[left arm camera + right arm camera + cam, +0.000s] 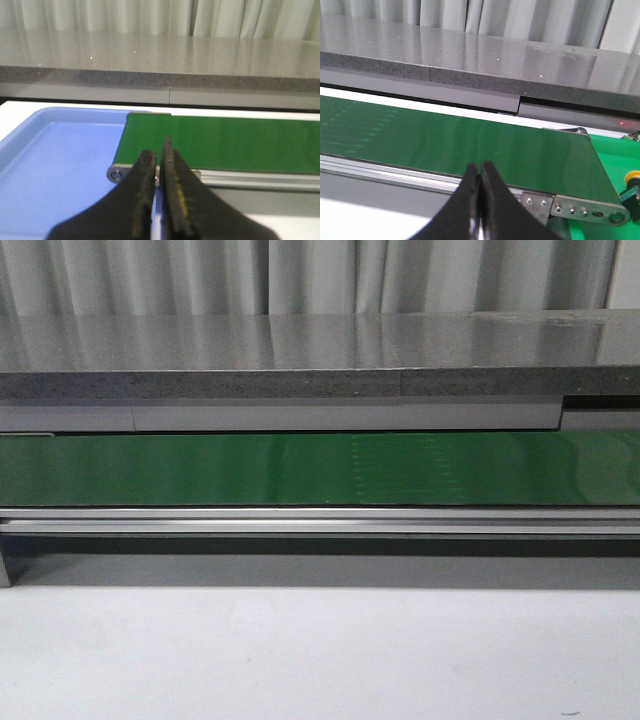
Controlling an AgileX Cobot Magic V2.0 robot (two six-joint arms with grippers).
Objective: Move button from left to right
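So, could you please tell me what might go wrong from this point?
The button is barely in the right wrist view, cut off beside the conveyor belt's end, so a grasp could be misjudged. The left hand and right hand both look shut; reaching in without opening would probably knock it away.

The green belt [300,468] looks smooth and a bit shiny. Its side rail [320,520] is bare silver metal. The grey counter [300,360] is speckled like stone, with a glossy top. The blue tray [60,155] looks like smooth plastic. The curtain [300,275] looks like soft cloth.
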